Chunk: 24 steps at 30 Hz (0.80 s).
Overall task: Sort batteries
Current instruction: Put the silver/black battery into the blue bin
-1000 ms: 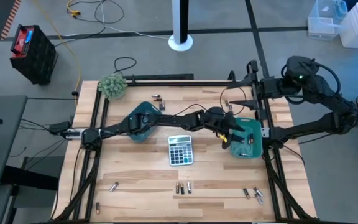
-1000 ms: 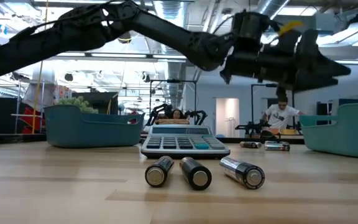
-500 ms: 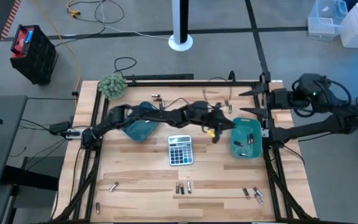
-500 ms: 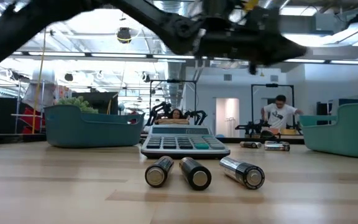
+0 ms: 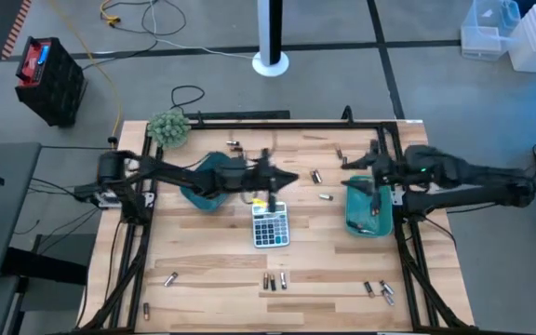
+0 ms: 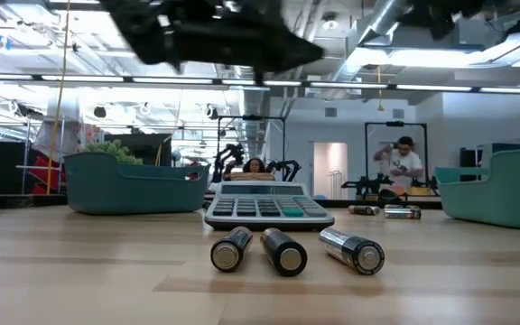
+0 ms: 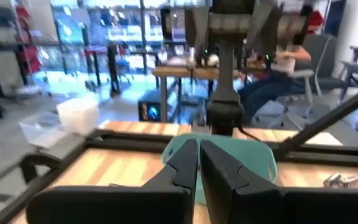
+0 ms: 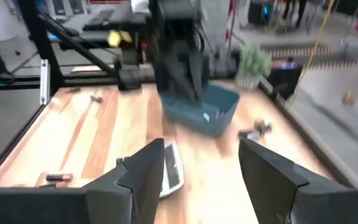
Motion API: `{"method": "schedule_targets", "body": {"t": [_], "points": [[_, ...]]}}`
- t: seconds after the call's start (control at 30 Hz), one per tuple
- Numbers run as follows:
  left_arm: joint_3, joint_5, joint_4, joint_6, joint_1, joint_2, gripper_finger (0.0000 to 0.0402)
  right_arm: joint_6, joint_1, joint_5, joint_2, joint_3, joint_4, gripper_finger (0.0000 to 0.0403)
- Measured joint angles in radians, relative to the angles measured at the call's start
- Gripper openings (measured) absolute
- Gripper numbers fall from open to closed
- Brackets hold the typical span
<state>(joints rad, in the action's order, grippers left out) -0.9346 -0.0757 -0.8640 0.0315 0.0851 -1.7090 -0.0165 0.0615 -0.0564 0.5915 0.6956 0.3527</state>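
Note:
Batteries lie scattered on the wooden table: three [image 6: 284, 251] in front of the grey calculator [image 5: 270, 225], two [image 5: 316, 175] between the arms, and others near the edges. A few batteries [image 5: 374, 207] lie in the right teal tray [image 5: 368, 221]. My left gripper [image 5: 289, 178] hovers shut and empty above the table, just beyond the calculator's far edge and right of the left teal tray [image 5: 207, 189]; its shut fingers [image 7: 199, 158] point toward the right tray. My right gripper [image 5: 347, 165] hangs open and empty by the right tray's far left corner.
A small green plant [image 5: 167, 127] stands at the far left corner. Black frame rails [image 5: 142, 233] run along the table's left, right and far sides. More batteries [image 5: 381, 290] lie at the near right and two batteries [image 5: 170, 278] at the near left.
My left gripper has drawn back from the right tray toward the table's left, ending above the calculator's far edge, and it has shut. My right arm has swung down and inward, bringing its open gripper nearer the right tray's far end.

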Motion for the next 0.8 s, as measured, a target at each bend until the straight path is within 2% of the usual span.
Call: {"method": "schedule_targets", "body": {"t": [0.13,0.3,0.57,0.8], "points": [[0.120,-0.023,-0.047,-0.015,-0.001,0.116,0.0013,-0.095,0.000,0.000,0.053,-0.118,-0.122,0.0223],[0.209,-0.014,0.051,0.001,-0.009,0.232,0.0013,-0.187,-0.005,0.000,0.181,-0.212,-0.279,0.0223],[0.331,-0.022,0.067,0.024,-0.056,0.366,0.0013,-0.244,-0.106,-0.002,0.459,-0.220,-0.446,0.0223],[0.421,-0.129,0.067,0.028,-0.085,0.480,0.0013,-0.214,-0.207,-0.002,0.675,-0.155,-0.502,0.0223]]}}
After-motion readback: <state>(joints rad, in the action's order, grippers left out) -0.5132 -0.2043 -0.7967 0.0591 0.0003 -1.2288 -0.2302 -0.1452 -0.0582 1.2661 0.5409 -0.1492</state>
